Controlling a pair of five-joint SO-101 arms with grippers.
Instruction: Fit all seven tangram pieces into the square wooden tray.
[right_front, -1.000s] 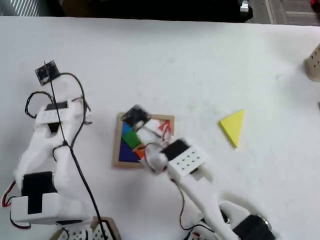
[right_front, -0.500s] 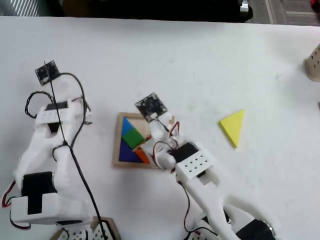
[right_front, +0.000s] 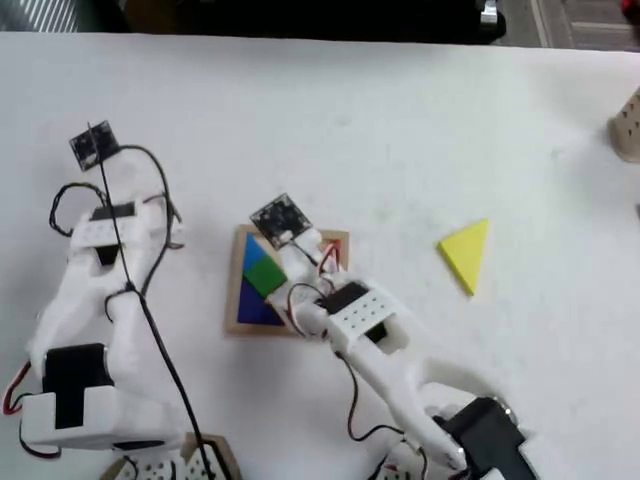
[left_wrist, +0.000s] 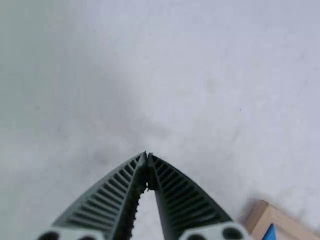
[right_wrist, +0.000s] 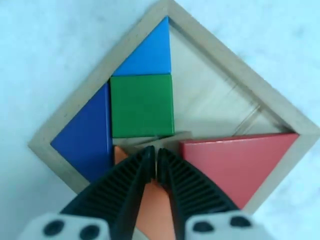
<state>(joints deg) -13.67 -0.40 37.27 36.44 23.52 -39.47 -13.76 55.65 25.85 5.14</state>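
- The square wooden tray (right_front: 234, 288) lies flat on the white worktop (right_front: 400, 130); every place below is given from this tray.
- Inside the tray, a light blue triangle (right_wrist: 150, 52) fills one corner and a green square (right_wrist: 142, 105) touches it. A dark blue triangle (right_wrist: 85, 137) lies along the rim beside the square.
- A red triangle (right_wrist: 240, 162) lies along another side of the tray, and an orange piece (right_wrist: 155, 205) sits next to it, partly hidden by the fingers.
- Bare tray floor shows between the light blue triangle, the green square and the red triangle.
- The yellow triangle (right_front: 467, 254) lies flat on the worktop, outside the tray and well apart from it, on the red triangle's side.
- The right arm (right_front: 365, 325) leans over the tray with its wrist bent downward. The right gripper (right_wrist: 154, 162) has its fingers closed on nothing, their tips above the middle of the tray where green, orange and red meet.
- The left arm (right_front: 95, 270) stands folded beside the tray, on the dark blue side. The left gripper (left_wrist: 146, 165) has its fingers pressed together and empty above bare worktop, near one tray corner.
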